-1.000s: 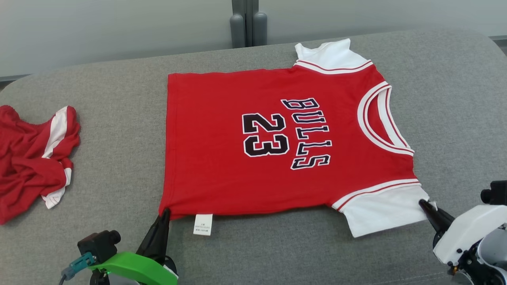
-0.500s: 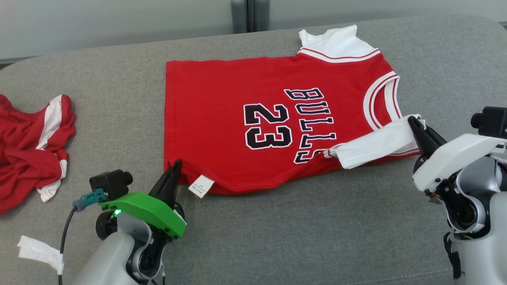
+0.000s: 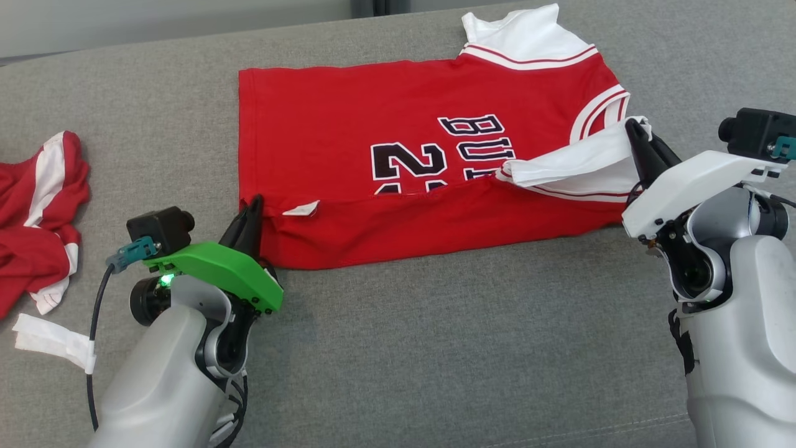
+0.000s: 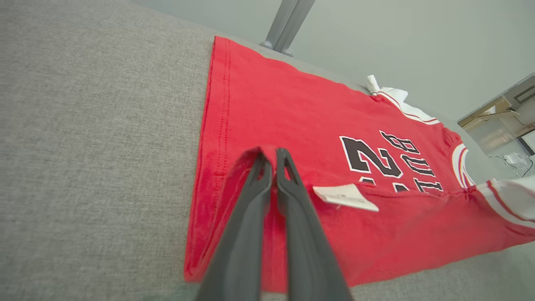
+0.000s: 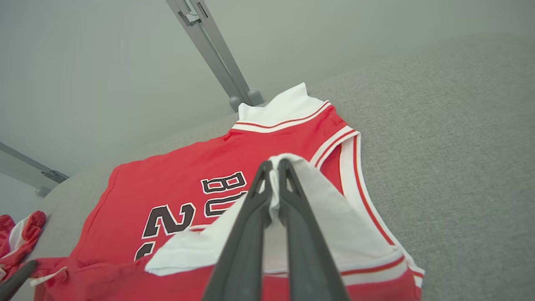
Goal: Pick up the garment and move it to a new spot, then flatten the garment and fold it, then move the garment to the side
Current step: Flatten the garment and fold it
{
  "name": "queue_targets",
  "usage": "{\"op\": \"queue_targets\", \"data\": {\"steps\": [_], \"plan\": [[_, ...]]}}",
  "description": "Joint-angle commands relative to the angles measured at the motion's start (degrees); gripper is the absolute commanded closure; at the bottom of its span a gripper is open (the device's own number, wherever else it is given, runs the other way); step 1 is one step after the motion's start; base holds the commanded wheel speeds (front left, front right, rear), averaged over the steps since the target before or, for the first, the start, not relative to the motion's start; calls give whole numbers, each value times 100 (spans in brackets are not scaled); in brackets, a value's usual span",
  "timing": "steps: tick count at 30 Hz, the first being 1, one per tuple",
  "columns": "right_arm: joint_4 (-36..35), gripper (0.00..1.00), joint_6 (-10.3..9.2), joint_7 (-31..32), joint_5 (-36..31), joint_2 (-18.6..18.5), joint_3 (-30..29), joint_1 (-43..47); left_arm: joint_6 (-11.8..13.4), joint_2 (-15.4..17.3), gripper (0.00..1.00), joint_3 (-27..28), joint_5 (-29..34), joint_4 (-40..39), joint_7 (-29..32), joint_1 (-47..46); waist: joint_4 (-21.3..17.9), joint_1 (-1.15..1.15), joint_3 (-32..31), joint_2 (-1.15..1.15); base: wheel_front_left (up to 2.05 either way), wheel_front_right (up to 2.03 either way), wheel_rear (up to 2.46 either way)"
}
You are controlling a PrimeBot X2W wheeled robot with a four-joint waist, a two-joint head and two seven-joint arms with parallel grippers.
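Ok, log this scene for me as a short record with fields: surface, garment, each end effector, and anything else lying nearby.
surface: grey fabric cushion
garment: red jersey, near edge doubled over part of its print
left end effector: shut on the jersey's hem corner
right end effector: shut on the jersey's white sleeve, lifted
nearby: crumpled red-and-white cloth at the robot's left

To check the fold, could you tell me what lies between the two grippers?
In the head view, the folded-over red edge of the jersey stretches between the left gripper and the right gripper, a white label beside the left one.
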Motion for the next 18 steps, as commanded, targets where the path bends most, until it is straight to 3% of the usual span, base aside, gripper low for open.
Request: {"op": "queue_targets", "data": {"steps": [1,8,9,10,11,18], "plan": [[66,100,0,-159,-32,-13,-10,-125,48,14,100,37,52,75,-83,-127,-12,0,39,0,0,0,0],[430,100,0,-572,17,-12,112,-316,2,-55,100,14,106,307,-209,-261,11,0,82,0,0,0,0],[484,54,0,-601,22,-12,137,-343,-8,-64,100,0,111,335,-202,-278,17,0,82,0,0,0,0],[521,0,0,-639,45,-13,165,-368,-15,-76,55,-5,105,354,-204,-290,25,0,80,0,0,0,0],[532,0,0,-732,67,-11,201,-409,-27,-90,0,0,90,374,-240,-301,35,0,77,0,0,0,0],[643,0,0,-1330,172,-11,321,-507,48,-27,0,-97,253,490,-392,-270,87,0,1,0,0,0,0]]}}
